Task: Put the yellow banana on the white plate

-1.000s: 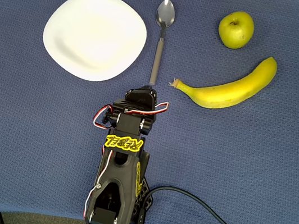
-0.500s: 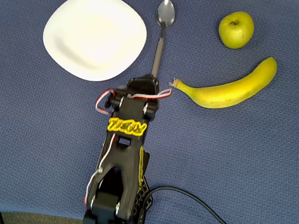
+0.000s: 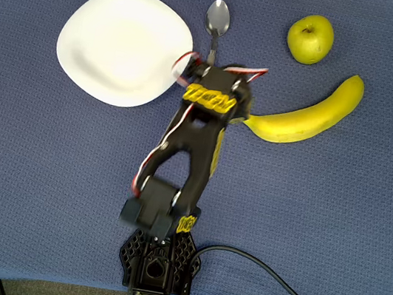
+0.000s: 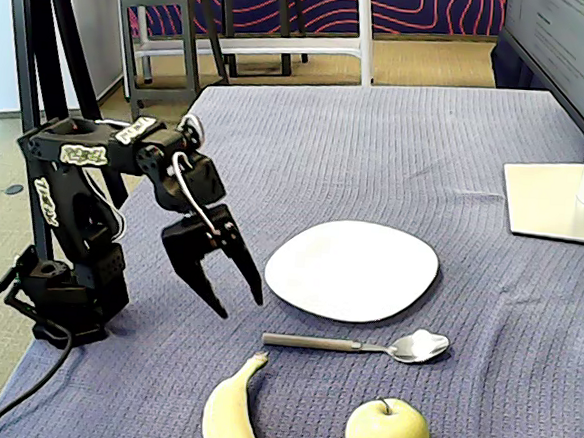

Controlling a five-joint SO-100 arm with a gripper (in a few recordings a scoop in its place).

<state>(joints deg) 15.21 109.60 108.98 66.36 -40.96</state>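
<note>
Black arm stretched forward from base, elbow raised, wrist bent down. Gripper (image 4: 242, 301) hangs above cloth, fingers pointing down, jaws spread apart, nothing between them. Red-white wires loop at wrist.

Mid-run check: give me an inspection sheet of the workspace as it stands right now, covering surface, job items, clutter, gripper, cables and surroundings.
Surface: blue woven cloth covers the table.
Job's things: yellow banana lies on the cloth, not gripped; white plate has nothing on it.
Clutter: spoon between plate and banana; green apple beside the banana's far end.
Gripper: gripper open, pointing down above the cloth near the spoon handle, holding nothing.
Cables: black cable runs from the arm's base across the cloth.
Surroundings: monitor stand on the table; stool on the floor behind.
</note>
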